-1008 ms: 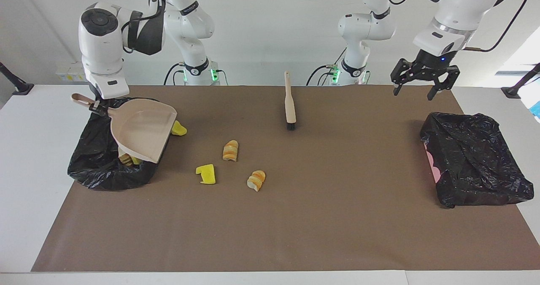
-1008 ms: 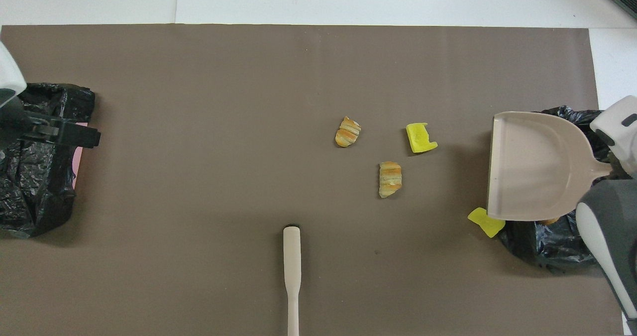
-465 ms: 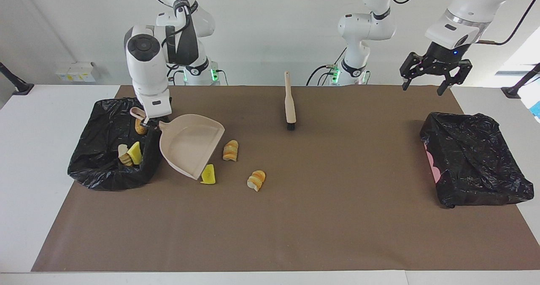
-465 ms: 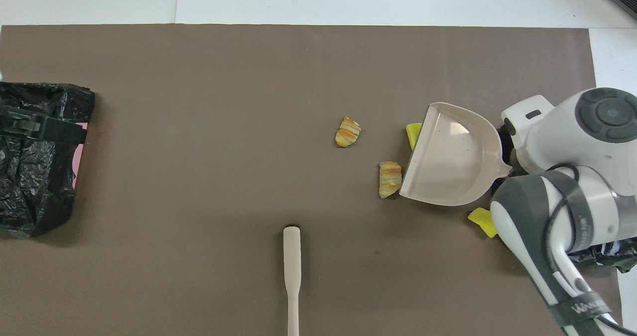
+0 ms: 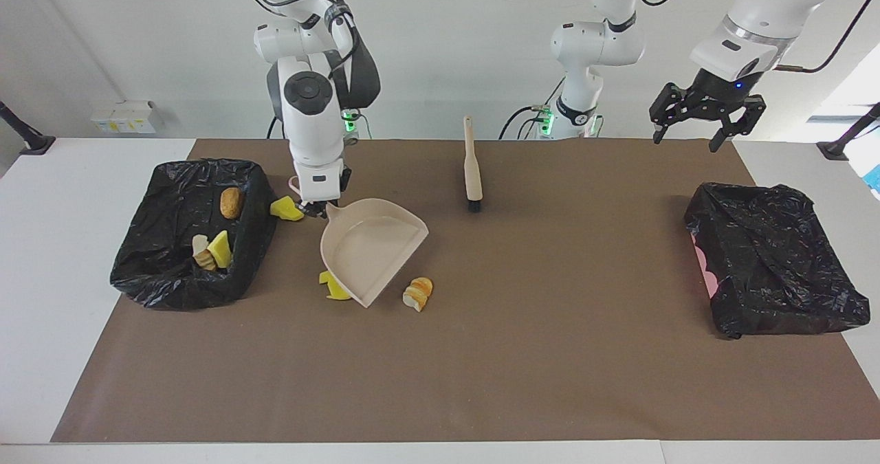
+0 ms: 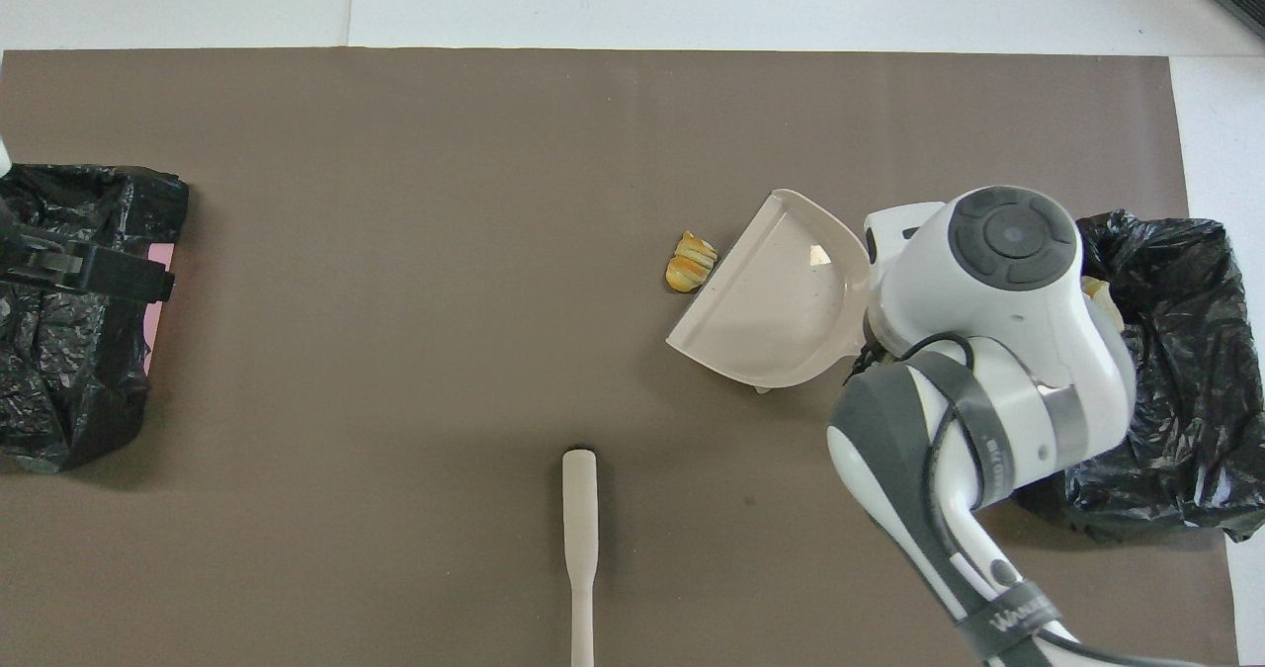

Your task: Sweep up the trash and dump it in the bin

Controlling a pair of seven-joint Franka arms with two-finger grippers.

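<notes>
While the dustpan is clamped by the right gripper, left gripper spread, waiting over the table, scraps could be knocked away.

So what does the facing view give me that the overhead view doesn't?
Only the facing view shows the scraps in the bin, a yellow chunk beside it and another at the dustpan's edge. Only the overhead view shows a pale bit peeking from under the dustpan. Both show the dustpan, brush, one striped piece and both grippers.
</notes>
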